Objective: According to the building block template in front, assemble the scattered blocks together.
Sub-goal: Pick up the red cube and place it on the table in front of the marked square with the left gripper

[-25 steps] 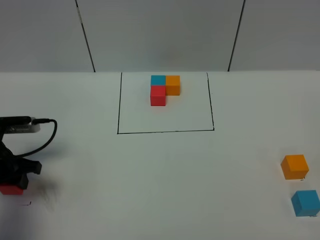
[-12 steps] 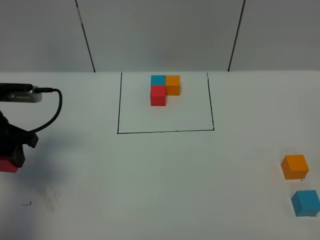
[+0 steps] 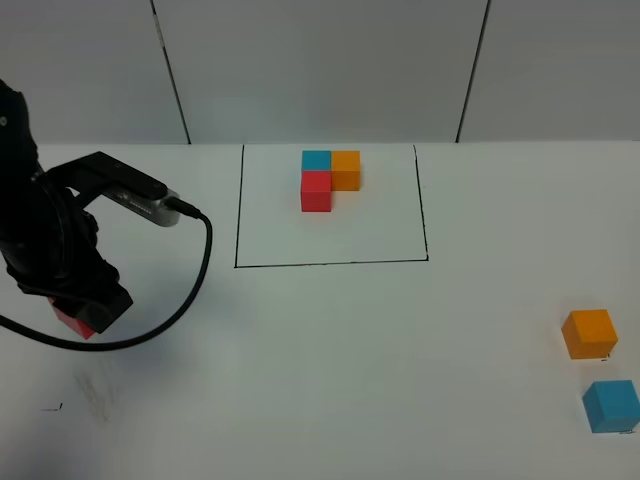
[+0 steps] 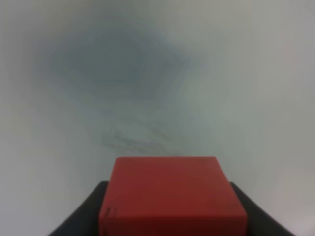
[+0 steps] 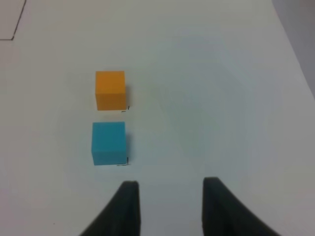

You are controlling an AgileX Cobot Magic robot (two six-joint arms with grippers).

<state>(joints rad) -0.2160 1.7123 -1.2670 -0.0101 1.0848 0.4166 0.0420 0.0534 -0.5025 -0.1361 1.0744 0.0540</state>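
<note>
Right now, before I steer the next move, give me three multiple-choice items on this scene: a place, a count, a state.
1. Where are the loose orange cube and loose blue cube? A) on the table, right side, outside the black outline B) inside the outline C) stacked together
2. How many cubes form the L pattern? A) two B) three C) four
3. The loose red cube is: A) lying free on the table B) joined to the pattern C) clamped in the left fingers
Answers: A, they sit apart near the right edge; B, blue, orange and red; C, dark fingers flank it in the wrist view.
</note>
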